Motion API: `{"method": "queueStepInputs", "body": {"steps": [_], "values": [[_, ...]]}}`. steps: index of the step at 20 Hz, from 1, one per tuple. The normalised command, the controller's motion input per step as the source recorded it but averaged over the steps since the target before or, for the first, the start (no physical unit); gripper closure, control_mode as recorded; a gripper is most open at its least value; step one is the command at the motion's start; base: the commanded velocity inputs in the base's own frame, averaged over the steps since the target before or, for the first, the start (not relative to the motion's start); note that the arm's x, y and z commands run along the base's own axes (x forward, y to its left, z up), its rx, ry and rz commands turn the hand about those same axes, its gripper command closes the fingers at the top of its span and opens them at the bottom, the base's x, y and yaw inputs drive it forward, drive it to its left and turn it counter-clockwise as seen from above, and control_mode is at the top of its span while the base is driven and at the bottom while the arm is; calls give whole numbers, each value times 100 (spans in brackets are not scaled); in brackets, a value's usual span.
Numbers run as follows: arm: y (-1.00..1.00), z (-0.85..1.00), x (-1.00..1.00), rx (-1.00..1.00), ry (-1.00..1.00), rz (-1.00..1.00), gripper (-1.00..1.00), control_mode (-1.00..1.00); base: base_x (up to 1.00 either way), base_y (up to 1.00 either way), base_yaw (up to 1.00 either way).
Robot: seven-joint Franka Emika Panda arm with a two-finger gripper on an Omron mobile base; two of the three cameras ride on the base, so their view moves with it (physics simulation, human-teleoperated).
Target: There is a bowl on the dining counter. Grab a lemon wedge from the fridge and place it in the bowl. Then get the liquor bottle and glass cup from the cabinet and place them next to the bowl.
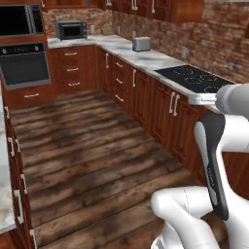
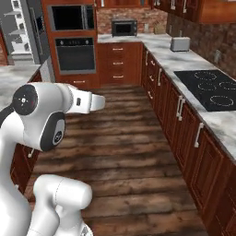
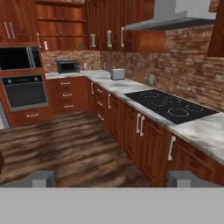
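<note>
grey fingers point(image 3: 43, 178) spread wide, holding nothing, touching nothing, above wood floor point(image 3: 65, 144)

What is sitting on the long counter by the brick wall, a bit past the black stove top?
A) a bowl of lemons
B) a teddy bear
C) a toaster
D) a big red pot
C: a small silver toaster stands on the marble wall counter, farther along from the black cooktop, with the brick wall behind it.
</note>
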Motion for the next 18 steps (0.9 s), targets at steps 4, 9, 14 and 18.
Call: {"method": "queueStepInputs", "body": {"steps": [4,9,14,18], "values": [[0,0,0,0,0,0,-100,100,100,-74,41],[0,0,0,0,0,0,-100,100,100,-58,34],[0,0,0,0,0,0,-100,100,100,-21,21],[0,0,0,0,0,0,-100,100,100,-13,13]]}}
